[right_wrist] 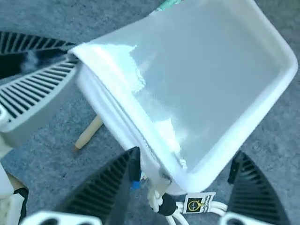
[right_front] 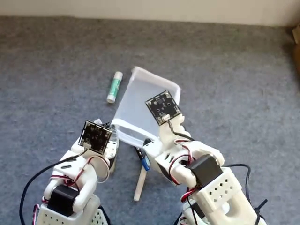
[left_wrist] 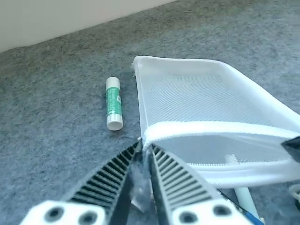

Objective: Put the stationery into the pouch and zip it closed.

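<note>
Pencil: pale wooden pencil [right_front: 140, 183] lies flat on the grey desk [right_front: 234, 70], nearest of all, between the two arm bases.
Blue pen: blue pen [right_front: 143, 159] sits just beyond the pencil, its far end close under the pouch mouth.
Left hand: left hand [left_wrist: 144, 149] is closed almost to nothing and pinches the near-left corner of the pouch at the zip end.
Right hand: right hand [right_wrist: 186, 154] is part open, with one jaw on each side of the near-right end of the pouch. It grips nothing that I can make out.
Zip tag: zip tag [right_wrist: 196, 205] dangles on its cord at that same right end.
Pouch: white mesh pouch [right_front: 140, 101] lies mid-desk with its mouth toward the arms and its closed end far. The mouth looks partly open, and I see no contents.
Glue stick: green-and-white glue stick [right_front: 114, 87] lies on its side, far left, just beside the pouch and not touching it.
Step, as I judge it: getting a second hold so the mouth stands open.
Doing it well: close the right hand on one lip only, since catching both layers would pinch the mouth shut. The mesh looks soft and will likely sag, so the left pinch needs to be firm with gentle tension between the corners. Mind the cord.
</note>
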Robot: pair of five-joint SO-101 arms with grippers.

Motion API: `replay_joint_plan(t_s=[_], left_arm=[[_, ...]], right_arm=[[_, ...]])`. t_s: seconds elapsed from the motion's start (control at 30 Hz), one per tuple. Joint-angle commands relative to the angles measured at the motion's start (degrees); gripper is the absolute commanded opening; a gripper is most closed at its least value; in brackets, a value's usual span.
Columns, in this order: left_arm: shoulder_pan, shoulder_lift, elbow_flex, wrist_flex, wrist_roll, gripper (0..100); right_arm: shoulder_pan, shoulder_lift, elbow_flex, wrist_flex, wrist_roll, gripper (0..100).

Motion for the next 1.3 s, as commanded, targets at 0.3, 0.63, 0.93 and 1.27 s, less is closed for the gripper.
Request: replay_joint_plan(t_s=[0.3, 0.63, 0.93, 1.27], left_arm=[[2.8, -0.3, -7.9, 2.6, 0.6, 1], [2.8, -0.3, -7.2, 2.5, 0.4, 1], [2.8, -0.3, -7.2, 3.3, 0.4, 1], [6.6, -0.4, -7.3, 5.3, 0.3, 1]], right_arm=[[-0.7, -0.4, 8.4, -13.1, 12.3, 28.6], [-4.6, -0.9, 12.0, -11.4, 12.4, 28.6], [-1.6, -0.6, 12.4, -19.8, 12.4, 27.4], [-0.7, -0.8, 14.8, -28.2, 17.0, 2.4]])
